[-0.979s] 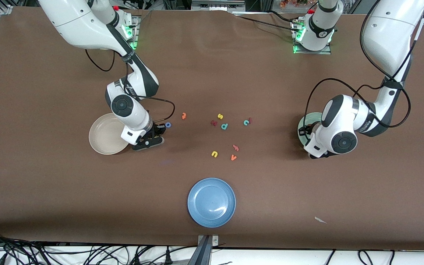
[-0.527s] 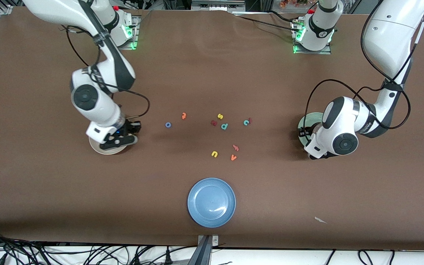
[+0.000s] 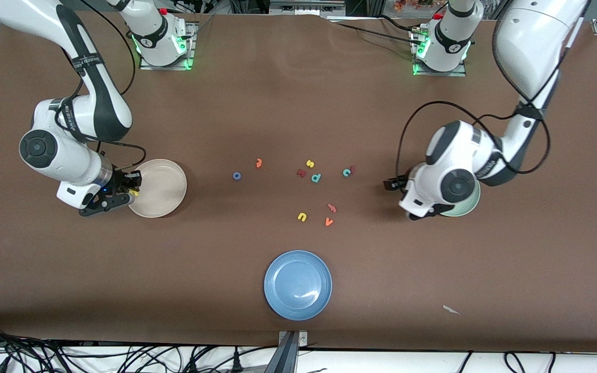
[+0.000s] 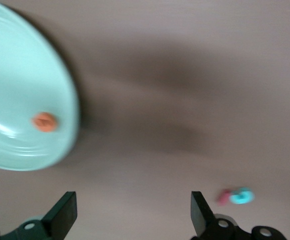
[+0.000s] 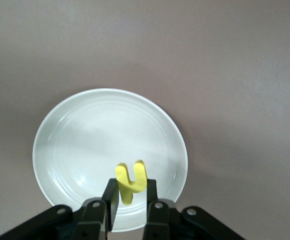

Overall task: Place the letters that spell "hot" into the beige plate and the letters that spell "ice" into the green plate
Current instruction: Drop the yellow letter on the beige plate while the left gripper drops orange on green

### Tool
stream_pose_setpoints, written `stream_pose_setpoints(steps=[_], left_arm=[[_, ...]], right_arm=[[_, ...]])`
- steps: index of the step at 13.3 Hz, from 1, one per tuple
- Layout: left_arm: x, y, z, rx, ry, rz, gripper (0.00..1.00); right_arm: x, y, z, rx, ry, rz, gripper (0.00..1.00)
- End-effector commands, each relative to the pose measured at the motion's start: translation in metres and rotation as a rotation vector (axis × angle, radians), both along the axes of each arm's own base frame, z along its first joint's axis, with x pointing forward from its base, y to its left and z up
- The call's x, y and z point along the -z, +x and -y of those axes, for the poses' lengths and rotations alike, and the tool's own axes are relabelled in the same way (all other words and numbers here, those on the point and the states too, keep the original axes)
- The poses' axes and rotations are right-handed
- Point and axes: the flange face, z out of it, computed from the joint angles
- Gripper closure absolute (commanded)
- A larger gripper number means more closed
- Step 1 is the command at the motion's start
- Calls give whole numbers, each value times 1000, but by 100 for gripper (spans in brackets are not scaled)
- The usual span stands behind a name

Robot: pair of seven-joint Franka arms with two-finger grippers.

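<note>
we see yellow "h" pinched upright over beige plate | orange "e" in green plate | blue "o", orange "t", teal "c", dark red "i" on table

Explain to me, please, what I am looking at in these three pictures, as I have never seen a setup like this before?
These are two robot arms bolted along one edge of a brown table, each ending in a two-finger gripper. One picture looks down from a high camera facing them; the other two come from cameras on the arms' wrists.

The right gripper is shut on a yellow "h" over the beige plate. The left gripper is open, by the green plate, where an orange "e" already lies.

Small toy letters are scattered mid-table: a blue "o", an orange "t", a teal "c" and others. A blue plate sits nearer the front camera.
</note>
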Motion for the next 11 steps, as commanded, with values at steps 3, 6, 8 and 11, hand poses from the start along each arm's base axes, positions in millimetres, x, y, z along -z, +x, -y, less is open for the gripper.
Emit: stream_pose_setpoints(steps=[3, 6, 8, 11], left_arm=[[30, -45, 80, -31, -30, 163, 0], [48, -60, 95, 16, -27, 269, 0], [54, -68, 108, 40, -15, 283, 0], [74, -79, 115, 73, 28, 291, 0]], right_arm=[[6, -9, -9, 34, 58, -34, 59], [7, -10, -11, 44, 58, -37, 51], [7, -11, -22, 70, 64, -37, 51], [10, -14, -68, 148, 78, -43, 49]])
